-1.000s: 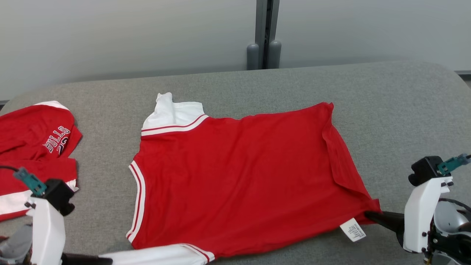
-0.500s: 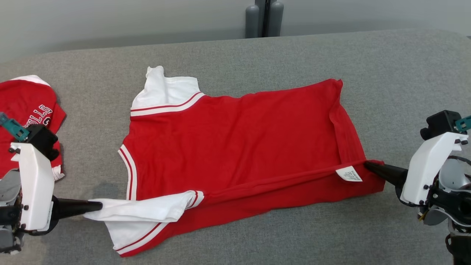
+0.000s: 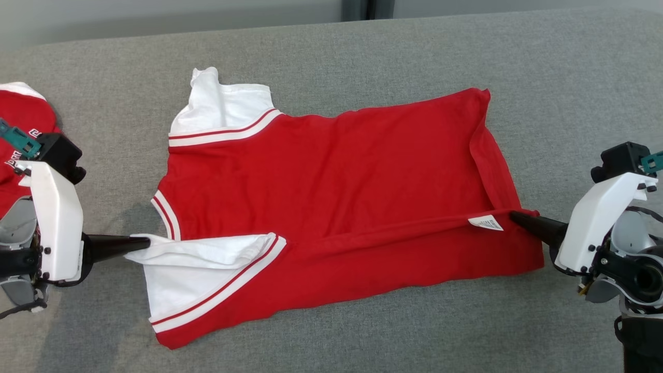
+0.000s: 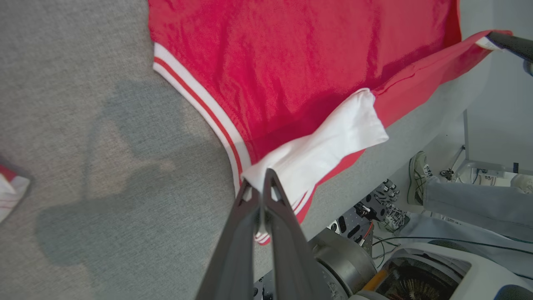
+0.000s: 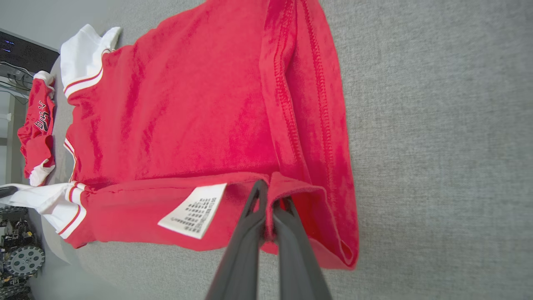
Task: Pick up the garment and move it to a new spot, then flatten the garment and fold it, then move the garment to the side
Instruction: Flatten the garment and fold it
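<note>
Garment (image 3: 336,176) stretched between left tool (image 3: 147,242), right tool (image 3: 513,216)

Bright, even light from above, all views sharp. A soft shadow (image 3: 132,223) lies on the counter (image 3: 362,52) beside the garment (image 3: 336,181); the wrist views bow at their edges.

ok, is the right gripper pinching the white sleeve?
No, in the right wrist view the right gripper is shut on the red hem corner of the garment, beside the care label.

Soft red knit garment (image 3: 336,181) on coarse grey woven table (image 3: 570,77).
</note>
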